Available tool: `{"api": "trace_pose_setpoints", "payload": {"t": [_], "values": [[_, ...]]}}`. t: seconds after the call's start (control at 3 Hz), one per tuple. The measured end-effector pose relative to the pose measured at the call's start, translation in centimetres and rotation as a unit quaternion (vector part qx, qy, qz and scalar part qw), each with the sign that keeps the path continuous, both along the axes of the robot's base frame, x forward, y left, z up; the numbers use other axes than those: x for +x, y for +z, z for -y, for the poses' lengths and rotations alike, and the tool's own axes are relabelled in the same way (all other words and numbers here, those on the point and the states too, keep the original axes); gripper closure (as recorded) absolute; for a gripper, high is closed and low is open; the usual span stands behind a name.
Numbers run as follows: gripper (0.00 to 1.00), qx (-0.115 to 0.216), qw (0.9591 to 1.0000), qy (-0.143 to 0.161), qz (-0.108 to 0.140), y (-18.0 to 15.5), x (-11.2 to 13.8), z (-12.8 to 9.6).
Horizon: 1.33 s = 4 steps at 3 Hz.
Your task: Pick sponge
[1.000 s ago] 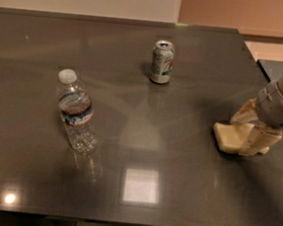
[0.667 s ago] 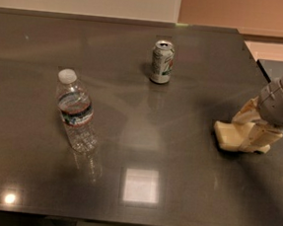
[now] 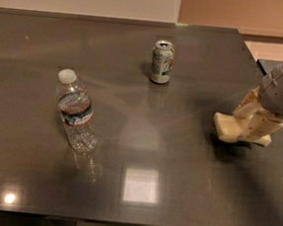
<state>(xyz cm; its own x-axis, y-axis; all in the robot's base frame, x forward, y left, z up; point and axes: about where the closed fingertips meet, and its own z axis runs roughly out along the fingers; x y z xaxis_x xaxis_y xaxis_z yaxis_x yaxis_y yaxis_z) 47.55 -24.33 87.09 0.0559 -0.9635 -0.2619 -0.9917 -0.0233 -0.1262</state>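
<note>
Camera view, the only one. A pale cream sponge (image 3: 226, 127) hung just above the surface near the right edge of a dark, glossy worktop (image 3: 130, 134), with the robot's pincer (image 3: 253, 124) down over it from the right.

The main risk, as a judgement, was a poor grip. The sponge looked soft and thin, so a hold that caught only its right-hand margin could let the slab fold, slip out or drag across the slick surface on the lift. Pressing too low could also scrape the pincer against the worktop. The right edge was close, so a nudged sponge might slide toward it.

A green-and-silver soda can (image 3: 161, 62) stood upright well apart toward the back centre. A clear water bottle (image 3: 75, 111) with a white cap stood well apart on the left. Neither looked likely to be hit.

The pincer's cream lower end overlapped the sponge's right part, touching it. The pincer was closed and had hold of the sponge. The sponge's left end stuck out clear and appeared to be just off the worktop.
</note>
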Motion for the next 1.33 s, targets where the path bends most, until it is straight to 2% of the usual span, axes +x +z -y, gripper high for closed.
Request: {"api": "trace_pose_setpoints", "payload": {"t": [0.67,1.0,1.33], "values": [[1.0,-0.004,1.0,-0.009,0.001,4.1,0.6,-2.2],[1.0,0.015,0.9997,-0.014,0.011,7.2,0.9,-3.6],[1.0,0.015,0.9997,-0.014,0.011,7.2,0.9,-3.6]]}}
